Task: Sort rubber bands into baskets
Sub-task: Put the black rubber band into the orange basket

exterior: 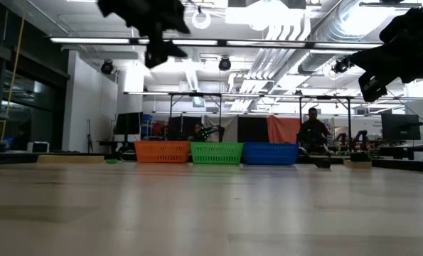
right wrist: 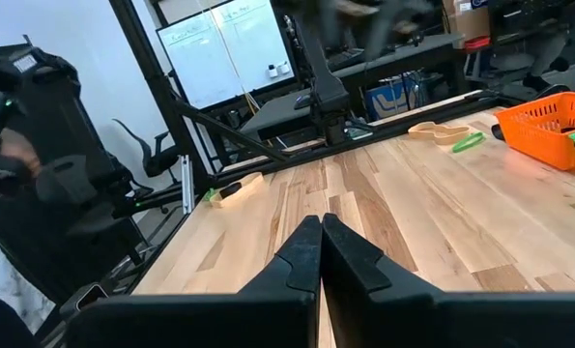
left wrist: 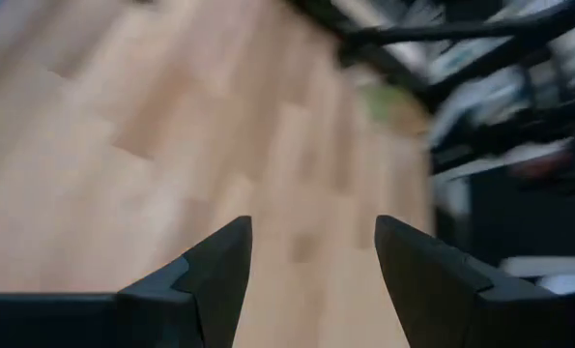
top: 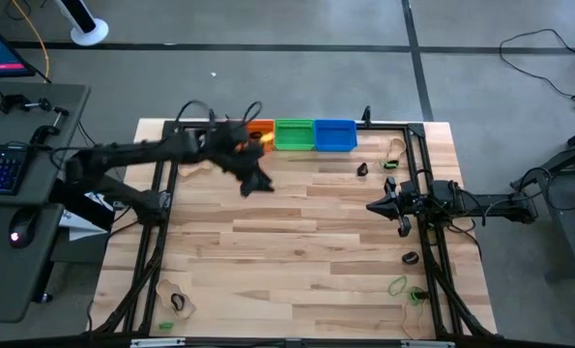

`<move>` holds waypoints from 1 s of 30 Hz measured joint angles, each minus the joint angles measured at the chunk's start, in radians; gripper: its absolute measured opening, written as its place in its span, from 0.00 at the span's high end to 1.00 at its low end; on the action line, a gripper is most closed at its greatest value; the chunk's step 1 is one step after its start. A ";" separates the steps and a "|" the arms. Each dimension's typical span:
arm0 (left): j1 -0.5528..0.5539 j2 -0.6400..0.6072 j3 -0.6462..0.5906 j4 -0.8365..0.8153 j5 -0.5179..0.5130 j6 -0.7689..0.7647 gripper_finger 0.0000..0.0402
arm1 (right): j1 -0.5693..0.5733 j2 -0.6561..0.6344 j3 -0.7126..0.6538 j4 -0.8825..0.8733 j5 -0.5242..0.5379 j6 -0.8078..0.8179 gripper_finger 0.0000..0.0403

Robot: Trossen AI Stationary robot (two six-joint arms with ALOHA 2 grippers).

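Over on the left, the left gripper [top: 261, 182] hangs above the wood just in front of the orange basket [top: 260, 129], jaws half open and empty. Next along the far edge sit the green basket [top: 294, 134] and the blue basket [top: 335, 135], touching side by side; their contents can't be made out. Rubber bands lie scattered: a black loop [top: 178, 304] near the front left, a black one [top: 362, 170] below the blue basket, a green one [top: 397, 285] front right. The right gripper [top: 374, 206] waits at the right, jaws clenched on nothing.
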 joint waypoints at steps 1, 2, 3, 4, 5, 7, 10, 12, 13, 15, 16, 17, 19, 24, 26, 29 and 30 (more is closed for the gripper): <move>-0.029 -0.036 -0.047 0.058 -0.003 -0.071 0.47 | 0.000 0.000 0.000 0.000 0.000 0.000 1.00; -0.056 -0.072 -0.094 0.123 -0.015 -0.143 0.47 | 0.000 0.000 0.000 0.000 0.000 -0.001 1.00; -0.080 -0.104 -0.134 0.175 -0.041 -0.210 0.47 | 0.000 0.001 0.000 0.007 0.007 -0.006 1.00; -0.104 -0.139 -0.173 0.225 -0.071 -0.268 0.47 | 0.000 0.004 0.000 0.026 0.029 -0.006 1.00; -0.124 -0.173 -0.206 0.271 -0.114 -0.313 0.47 | 0.000 0.005 0.000 0.061 0.060 0.012 1.00; -0.156 -0.238 -0.254 0.334 -0.208 -0.373 0.47 | 0.000 0.005 0.000 0.179 0.124 0.121 1.00; -0.180 -0.320 -0.287 0.361 -0.334 -0.405 0.47 | -0.001 0.006 0.000 0.415 0.309 0.272 1.00; -0.181 -0.361 -0.292 0.361 -0.395 -0.399 0.47 | -0.001 0.010 0.000 0.548 0.459 0.353 1.00; -0.180 -0.379 -0.292 0.365 -0.421 -0.388 0.47 | -0.004 0.017 0.003 0.583 0.527 0.377 1.00; -0.171 -0.410 -0.291 0.386 -0.462 -0.364 0.47 | -0.020 0.052 0.035 0.542 0.575 0.397 1.00; -0.163 -0.422 -0.291 0.394 -0.475 -0.355 0.47 | -0.028 0.080 0.066 0.472 0.562 0.413 1.00; -0.153 -0.433 -0.291 0.410 -0.478 -0.347 0.47 | -0.039 0.116 0.104 0.376 0.543 0.442 1.00; -0.126 -0.447 -0.291 0.440 -0.483 -0.328 0.47 | -0.069 0.205 0.187 0.123 0.521 0.526 1.00; -0.049 -0.459 -0.290 0.504 -0.467 -0.280 0.47 | -0.188 0.469 0.393 -0.494 0.425 0.751 0.99; -0.021 -0.459 -0.290 0.504 -0.429 -0.276 0.47 | -0.247 0.573 0.442 -0.606 0.368 0.757 0.96; 0.013 -0.459 -0.290 0.504 -0.358 -0.274 0.47 | -0.340 0.712 0.491 -0.628 0.303 0.717 0.86; 0.021 -0.459 -0.290 0.504 -0.336 -0.274 0.47 | -0.372 0.756 0.509 -0.621 0.293 0.697 0.82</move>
